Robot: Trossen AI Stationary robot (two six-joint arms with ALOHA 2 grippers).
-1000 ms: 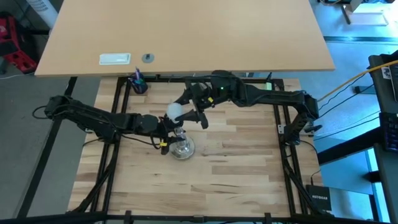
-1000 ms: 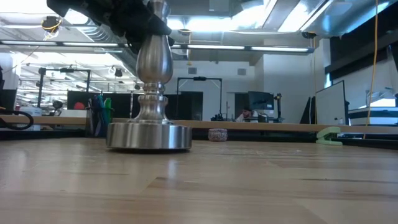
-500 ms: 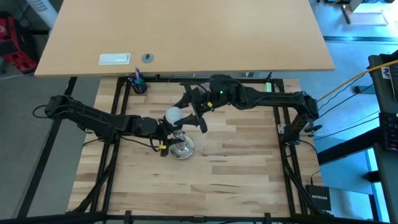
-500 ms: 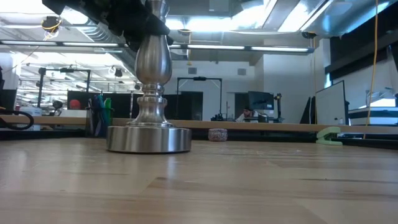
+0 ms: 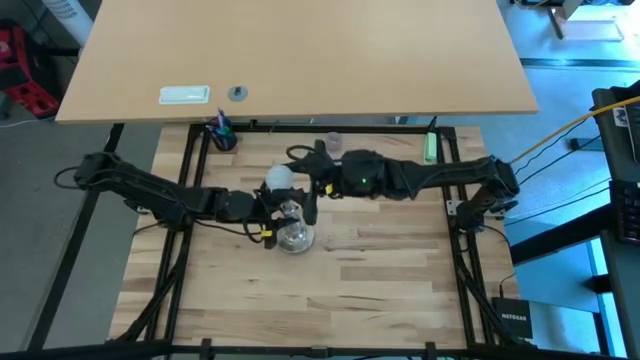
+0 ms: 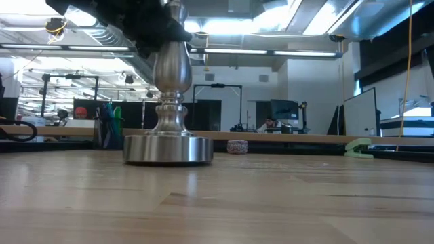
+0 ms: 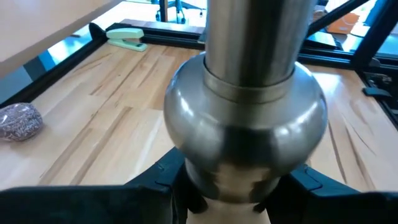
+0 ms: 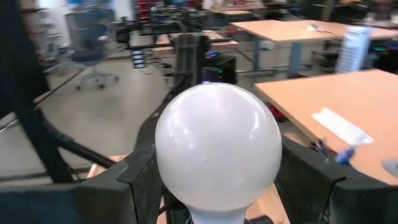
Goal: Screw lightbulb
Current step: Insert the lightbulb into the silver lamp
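High view: the wooden surface (image 5: 380,270) carries everything, and across it my two dark arms meet near its middle; my left hand (image 5: 268,208) is clamped around the swollen stem of the silvery stand (image 6: 169,102), fingers (image 7: 155,183) pressed to either side of the metal just below its bulge, so the stand is braced upright on its round base; my right hand (image 5: 300,196) reaches in from the other side, closed on the lightbulb (image 8: 217,146), its white globe sitting between my two fingers (image 8: 134,180) and hanging right over the top of the stand, just beside my left hand; whether the threaded end has met the socket yet I cannot see, since the globe hides it in the right wrist view and the low view cuts off the top of the stand. To do this step well, I judge I should keep the bulb's axis in line with the stem, lower it gently until the threads seat, and only then turn, holding the glass lightly; my left hand must not let the stand twist or slide. Far off, a small purplish-grey object (image 7: 18,120) and a green stapler (image 7: 127,36) lie well apart from the work.
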